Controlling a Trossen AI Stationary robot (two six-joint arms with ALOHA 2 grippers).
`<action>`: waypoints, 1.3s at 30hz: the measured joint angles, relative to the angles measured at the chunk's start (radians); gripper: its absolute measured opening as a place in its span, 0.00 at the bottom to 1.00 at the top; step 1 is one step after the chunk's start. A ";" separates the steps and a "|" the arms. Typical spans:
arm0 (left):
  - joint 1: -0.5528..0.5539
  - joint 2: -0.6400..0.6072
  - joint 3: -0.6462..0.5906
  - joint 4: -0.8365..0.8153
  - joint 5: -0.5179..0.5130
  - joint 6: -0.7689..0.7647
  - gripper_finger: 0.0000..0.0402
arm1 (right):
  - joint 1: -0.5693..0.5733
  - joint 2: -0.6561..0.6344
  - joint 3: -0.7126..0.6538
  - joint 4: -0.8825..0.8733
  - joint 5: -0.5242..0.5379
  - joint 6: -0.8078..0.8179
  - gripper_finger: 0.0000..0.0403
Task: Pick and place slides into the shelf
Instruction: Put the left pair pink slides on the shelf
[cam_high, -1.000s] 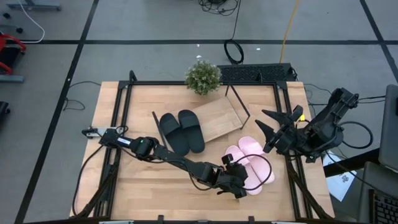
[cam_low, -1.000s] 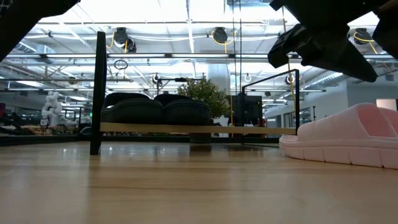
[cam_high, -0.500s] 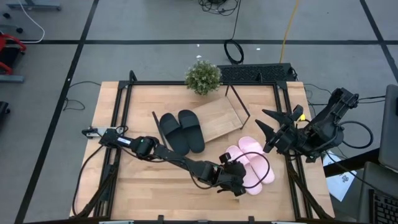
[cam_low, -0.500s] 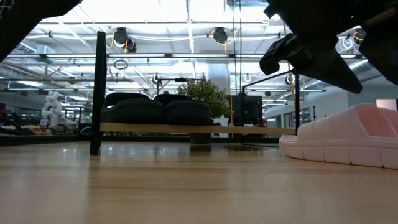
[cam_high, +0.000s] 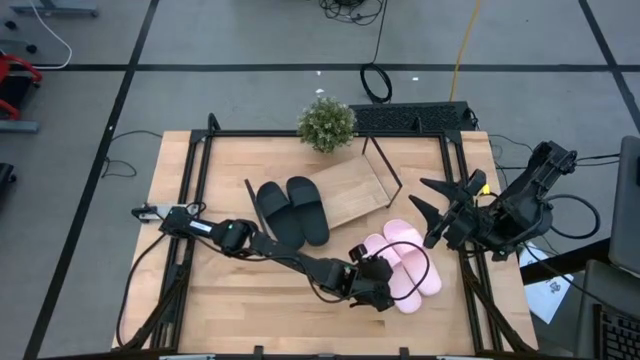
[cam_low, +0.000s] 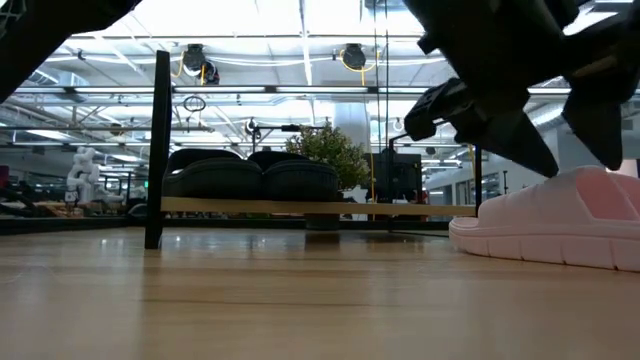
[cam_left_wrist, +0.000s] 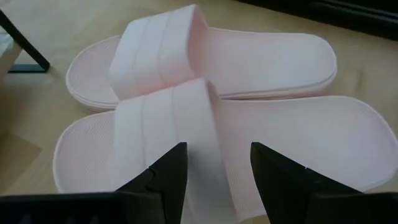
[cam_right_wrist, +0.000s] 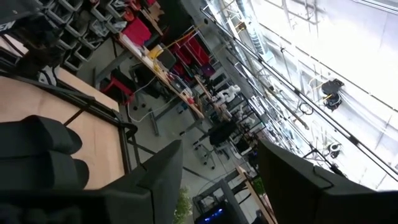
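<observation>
Two pale pink slides (cam_high: 405, 262) lie side by side on the table's right near part, straps toward the shelf; the low view shows one of them, a pink slide (cam_low: 560, 225). The black pair (cam_high: 292, 212) rests on the slanted light-wood shelf (cam_high: 352, 188), at its left end. My left gripper (cam_left_wrist: 214, 180) is open and low over the nearer pink slide (cam_left_wrist: 205, 143), one finger over its strap (cam_left_wrist: 168, 118), the other over its bare footbed; I see no touch. My right gripper (cam_high: 422, 195) is open and raised over the table's right side.
A potted plant (cam_high: 326, 123) stands at the far edge behind the shelf. Thin black rod frames (cam_high: 382, 165) close the shelf's ends. The shelf's right half is bare board. Bare tabletop (cam_high: 230, 290) lies on the near left.
My left gripper has come down and a little toward the table's left, closing on the nearer pink slide, still open. The slides and the right arm have kept still.
</observation>
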 joint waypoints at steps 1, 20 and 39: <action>0.001 0.004 0.001 0.002 -0.005 -0.012 0.43 | 0.000 0.000 0.000 0.000 0.000 0.003 0.49; 0.006 0.007 0.001 -0.078 -0.002 -0.017 0.05 | 0.000 0.000 0.000 0.000 0.003 0.031 0.49; 0.000 0.007 0.006 -0.076 0.038 0.048 0.04 | 0.000 0.000 0.000 -0.001 0.005 0.048 0.49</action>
